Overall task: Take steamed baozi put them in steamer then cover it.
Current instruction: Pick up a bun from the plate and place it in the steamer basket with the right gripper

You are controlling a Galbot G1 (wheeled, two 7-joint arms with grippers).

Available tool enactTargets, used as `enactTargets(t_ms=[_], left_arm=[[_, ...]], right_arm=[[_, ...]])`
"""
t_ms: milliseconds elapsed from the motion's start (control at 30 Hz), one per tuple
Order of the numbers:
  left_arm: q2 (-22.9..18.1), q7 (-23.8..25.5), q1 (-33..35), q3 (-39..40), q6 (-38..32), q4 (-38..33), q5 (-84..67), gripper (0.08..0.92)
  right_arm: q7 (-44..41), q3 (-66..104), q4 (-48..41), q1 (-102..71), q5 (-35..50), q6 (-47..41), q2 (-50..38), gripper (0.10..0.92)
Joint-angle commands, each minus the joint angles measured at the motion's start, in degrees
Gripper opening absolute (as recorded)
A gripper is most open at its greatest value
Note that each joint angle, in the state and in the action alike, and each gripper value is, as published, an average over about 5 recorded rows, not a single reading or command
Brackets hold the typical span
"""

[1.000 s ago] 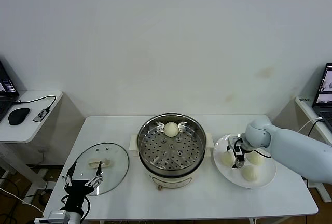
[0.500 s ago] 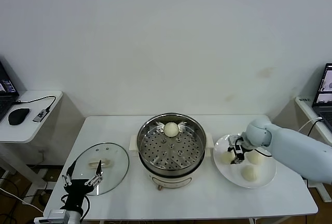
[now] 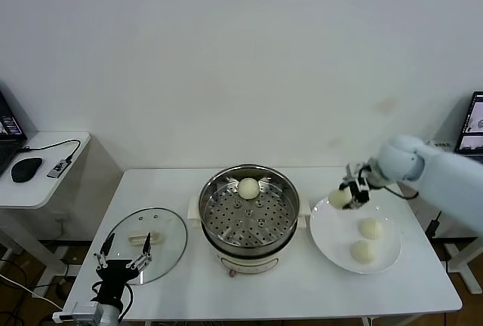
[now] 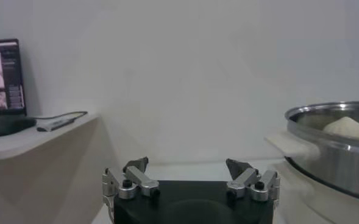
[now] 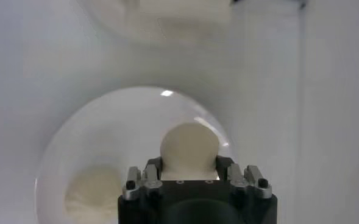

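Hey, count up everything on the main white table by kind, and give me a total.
Baozi: 4 (steamer, right gripper, plate)
Steamer: 1
Glass lid: 1
White plate: 1
Total: 7

Baozi point(image 3: 339, 198) now lifted off plate point(image 3: 332, 232), in right gripper point(image 3: 352, 192).
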Motion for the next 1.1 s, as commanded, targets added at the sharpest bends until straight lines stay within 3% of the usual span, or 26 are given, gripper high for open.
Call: enactTargets(t_ms=[33, 233, 467, 1100], left_arm=[[0.2, 0.5, 0.0, 0.3, -0.1, 0.3, -3.1, 0.823], [-0.4, 0.6, 0.0, 0.3, -0.1, -0.3, -2.4, 0.823], [-0.8, 0.7, 0.0, 0.0, -0.4, -0.6, -1.5, 0.823], [-1.6, 0.8, 0.0, -0.2, -1.1, -1.7, -0.1, 0.823]], right_arm=[[2.8, -8.4, 7.9, 18.4, 15.8, -7.2, 6.6, 0.559], [7.6, -9.2, 8.5, 15.8, 24.1, -12.5, 15.9, 0.56], [12.2, -9.7, 5.1, 9.1, 27.4, -16.3, 24.6, 0.56], [15.9, -9.1, -10.3, -1.7, 24.6, -18.6, 39.5, 0.569]])
